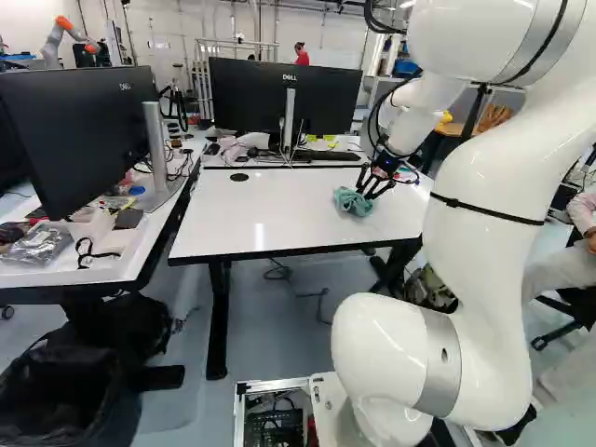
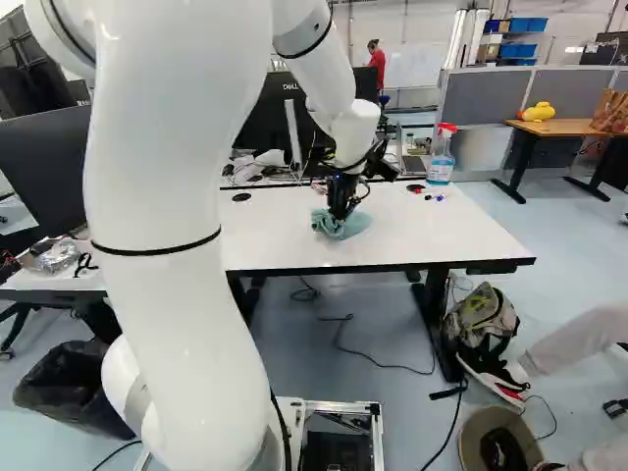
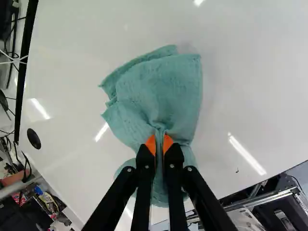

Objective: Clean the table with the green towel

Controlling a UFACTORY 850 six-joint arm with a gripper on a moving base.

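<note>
The fingers [image 3: 145,156] pinch the green towel [image 3: 159,91] against the surface [image 1: 279,219], so wiping seems possibly begun, its coverage unclear, with a dark speck [image 3: 237,171] left to clean.

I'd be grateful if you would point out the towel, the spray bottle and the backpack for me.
Towel [image 3: 161,91], wrist view, on its spread-out part.
Spray bottle [image 2: 441,170], right base view, on its body.
Backpack [image 2: 483,319], right base view, on its side.
</note>
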